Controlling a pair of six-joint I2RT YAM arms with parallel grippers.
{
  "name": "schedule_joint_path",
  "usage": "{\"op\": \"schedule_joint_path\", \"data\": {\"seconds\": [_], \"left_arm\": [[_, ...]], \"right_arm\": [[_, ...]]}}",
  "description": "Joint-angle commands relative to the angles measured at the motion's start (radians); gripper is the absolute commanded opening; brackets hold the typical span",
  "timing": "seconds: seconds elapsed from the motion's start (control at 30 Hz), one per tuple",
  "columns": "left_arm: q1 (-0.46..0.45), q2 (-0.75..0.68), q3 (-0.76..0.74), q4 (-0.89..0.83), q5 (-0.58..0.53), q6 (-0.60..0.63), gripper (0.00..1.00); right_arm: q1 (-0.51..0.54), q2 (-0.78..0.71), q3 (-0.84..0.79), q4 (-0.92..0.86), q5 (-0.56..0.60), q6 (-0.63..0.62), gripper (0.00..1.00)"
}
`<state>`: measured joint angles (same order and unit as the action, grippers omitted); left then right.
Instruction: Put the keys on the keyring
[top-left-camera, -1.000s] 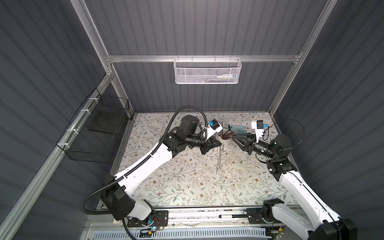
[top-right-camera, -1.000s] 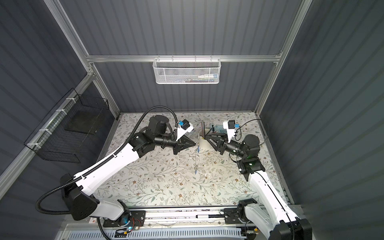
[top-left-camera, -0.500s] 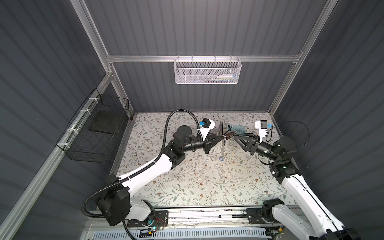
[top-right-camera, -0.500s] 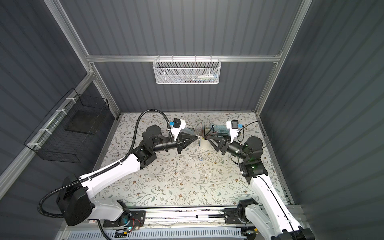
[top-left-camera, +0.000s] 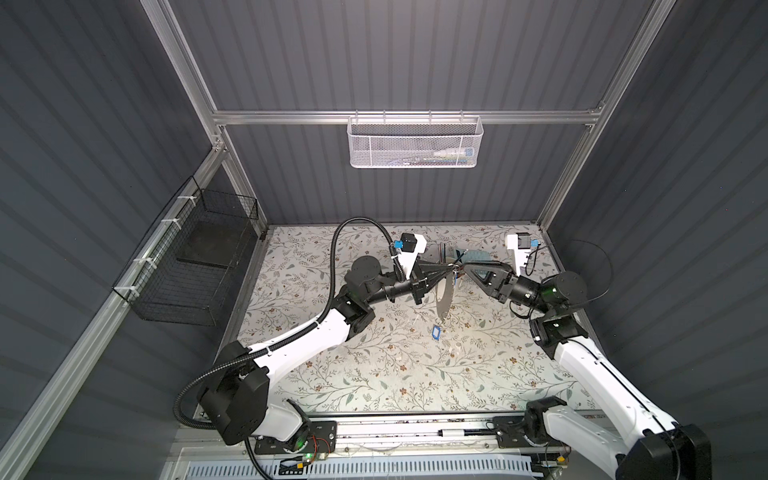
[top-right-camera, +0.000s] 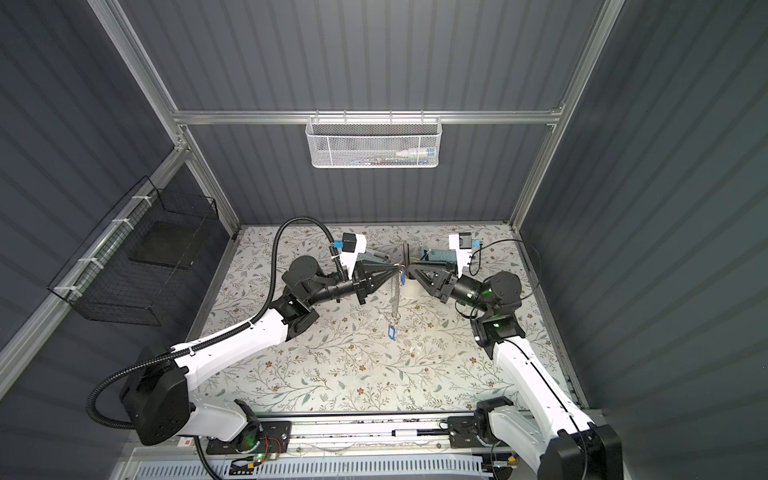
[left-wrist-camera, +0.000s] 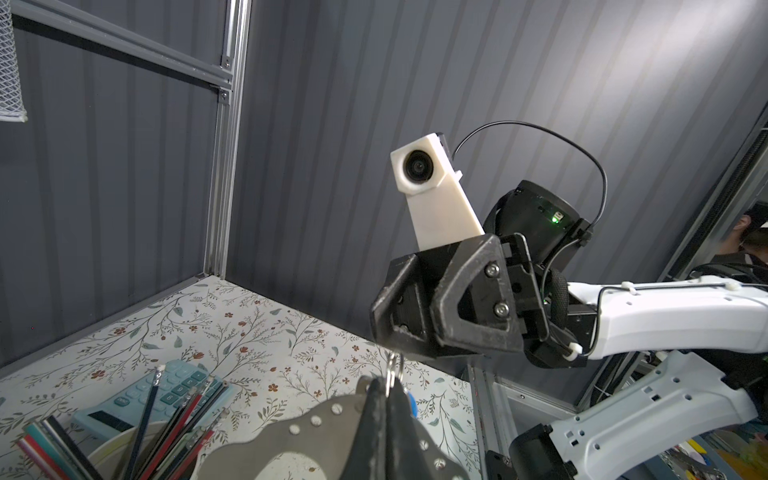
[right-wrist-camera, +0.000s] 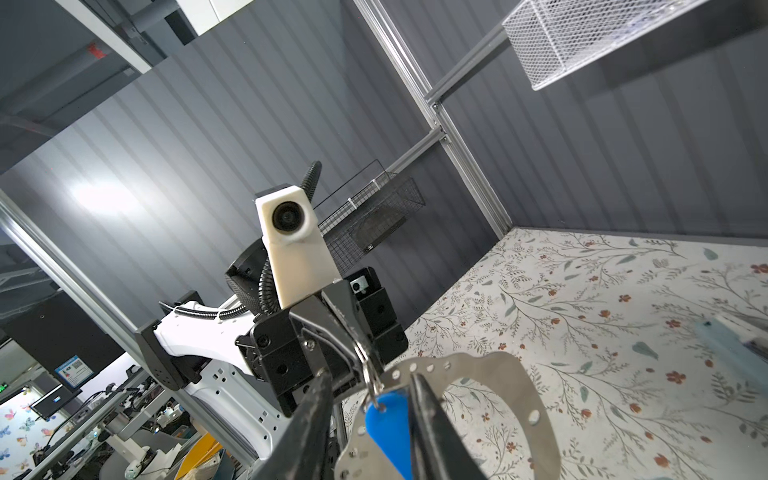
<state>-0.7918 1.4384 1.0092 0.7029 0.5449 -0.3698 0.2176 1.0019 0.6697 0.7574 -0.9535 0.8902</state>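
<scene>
The keyring (top-left-camera: 444, 296) is a flat grey loop with small holes along its rim, hanging on edge over the floral table. My left gripper (left-wrist-camera: 386, 384) is shut on its upper rim (left-wrist-camera: 299, 428). One of the keys shows as a blue tag (right-wrist-camera: 386, 419) on a small split ring (right-wrist-camera: 371, 380) at that same rim. The tag sits between the fingers of my right gripper (right-wrist-camera: 372, 376), which stand apart, and a gap shows beside one finger. Another blue-tagged key (top-left-camera: 435, 332) sits at the loop's lower end (top-right-camera: 395, 316). In both top views the two gripper tips nearly meet.
A white cup (left-wrist-camera: 108, 453) full of pencils stands just under the grippers, with a teal calculator (left-wrist-camera: 166, 390) beside it. A white mesh basket (top-left-camera: 415, 141) hangs on the back wall. A black wire basket (top-left-camera: 195, 257) hangs on the left wall.
Both grippers have risen a little, tips still almost meeting. The right jaws narrowed a little around the blue tag.
</scene>
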Motion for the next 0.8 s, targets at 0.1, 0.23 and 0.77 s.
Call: {"op": "schedule_joint_path", "data": {"seconds": [0.1, 0.23, 0.77], "left_arm": [[-0.007, 0.004, -0.013, 0.080, -0.001, -0.025, 0.00], [-0.007, 0.000, -0.015, 0.078, -0.003, -0.020, 0.00], [-0.007, -0.022, 0.001, 0.064, -0.018, -0.010, 0.00]], "right_arm": [[0.031, 0.008, 0.007, 0.060, 0.018, 0.023, 0.23], [0.037, 0.002, 0.003, 0.047, 0.023, 0.015, 0.14], [0.048, -0.050, -0.026, -0.124, 0.085, -0.070, 0.00]]}}
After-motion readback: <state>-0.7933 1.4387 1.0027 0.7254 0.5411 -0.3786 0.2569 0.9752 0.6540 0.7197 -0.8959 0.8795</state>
